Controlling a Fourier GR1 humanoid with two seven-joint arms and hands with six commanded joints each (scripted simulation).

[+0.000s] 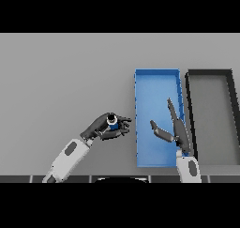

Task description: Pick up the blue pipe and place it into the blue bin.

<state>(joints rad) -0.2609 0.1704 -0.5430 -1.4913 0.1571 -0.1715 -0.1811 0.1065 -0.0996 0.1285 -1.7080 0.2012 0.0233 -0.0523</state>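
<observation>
Right hand (176,128): fingers straight, over shallow rectangular blue bin (157,79) (near edge)
Left hand (105,127): curled round short blue pipe (112,123), left of bin
Black tray (211,73): beside bin

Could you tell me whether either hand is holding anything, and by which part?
The left hand holds the blue pipe, fingers curled around its body below the open end. The right hand holds nothing.

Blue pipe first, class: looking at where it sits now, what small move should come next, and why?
Probably carry it sideways toward the blue bin. The left hand already has its fingers curled round the blue pipe, which sits just outside the bin's left wall, not yet over it. The right hand hangs open over the bin, so the path needs care.
</observation>
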